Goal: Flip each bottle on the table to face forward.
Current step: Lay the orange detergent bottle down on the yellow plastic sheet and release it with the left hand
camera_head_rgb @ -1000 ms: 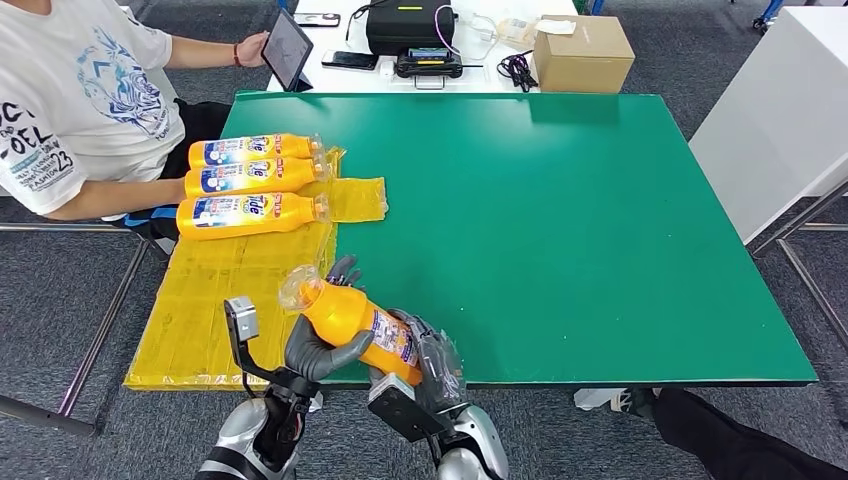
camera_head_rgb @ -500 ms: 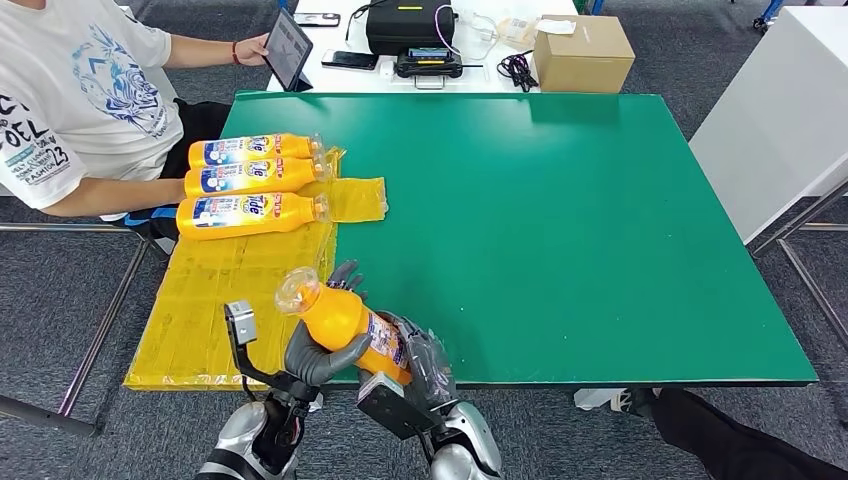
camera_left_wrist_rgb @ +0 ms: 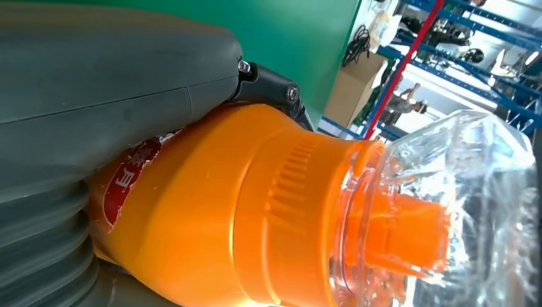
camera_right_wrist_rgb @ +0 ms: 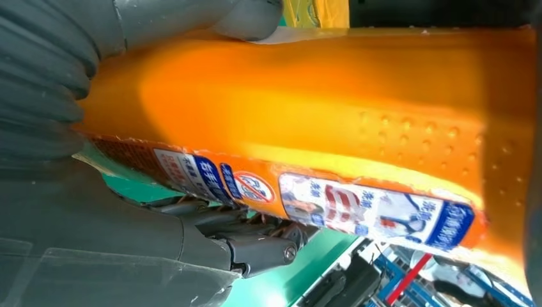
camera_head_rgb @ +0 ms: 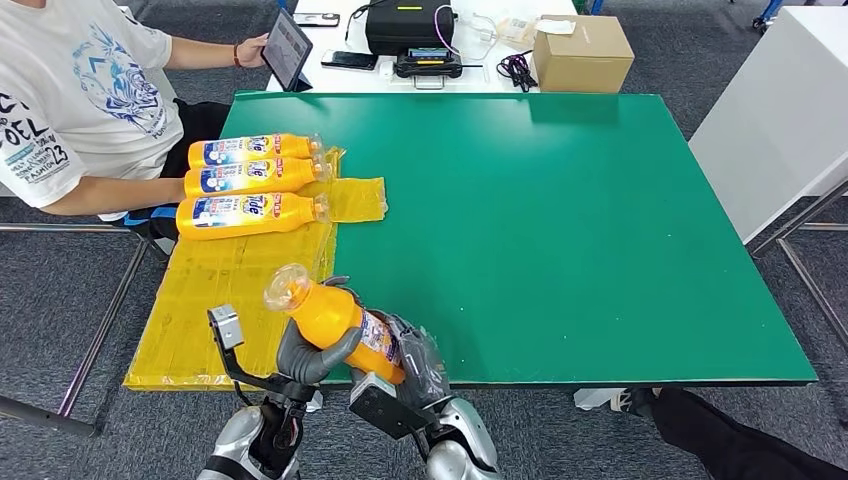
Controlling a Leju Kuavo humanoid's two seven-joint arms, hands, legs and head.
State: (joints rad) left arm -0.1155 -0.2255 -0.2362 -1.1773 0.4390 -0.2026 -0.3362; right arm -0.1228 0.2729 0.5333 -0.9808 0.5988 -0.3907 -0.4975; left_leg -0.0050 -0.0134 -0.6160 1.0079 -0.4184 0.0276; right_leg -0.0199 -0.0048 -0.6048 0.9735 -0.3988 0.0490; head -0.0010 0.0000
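Observation:
An orange bottle (camera_head_rgb: 335,320) with a clear cap is held tilted above the table's near edge, cap pointing up and to the left. My left hand (camera_head_rgb: 308,352) grips its upper body, and my right hand (camera_head_rgb: 415,358) holds its lower end. The left wrist view shows the bottle's (camera_left_wrist_rgb: 255,211) shoulder and clear cap against my thumb. In the right wrist view its back label (camera_right_wrist_rgb: 377,211) is turned toward the camera. Three more orange bottles (camera_head_rgb: 250,183) lie side by side on the yellow sheet (camera_head_rgb: 225,290), front labels up.
A person in a white shirt (camera_head_rgb: 70,100) sits at the table's left, holding a tablet (camera_head_rgb: 287,48). A cardboard box (camera_head_rgb: 582,52) and black devices (camera_head_rgb: 410,28) stand on the white table behind. A white cabinet (camera_head_rgb: 780,120) stands to the right of the green table (camera_head_rgb: 560,220).
Both hands have moved the held bottle a little to the left, with its cap end swinging further left. The three bottles on the sheet have not moved.

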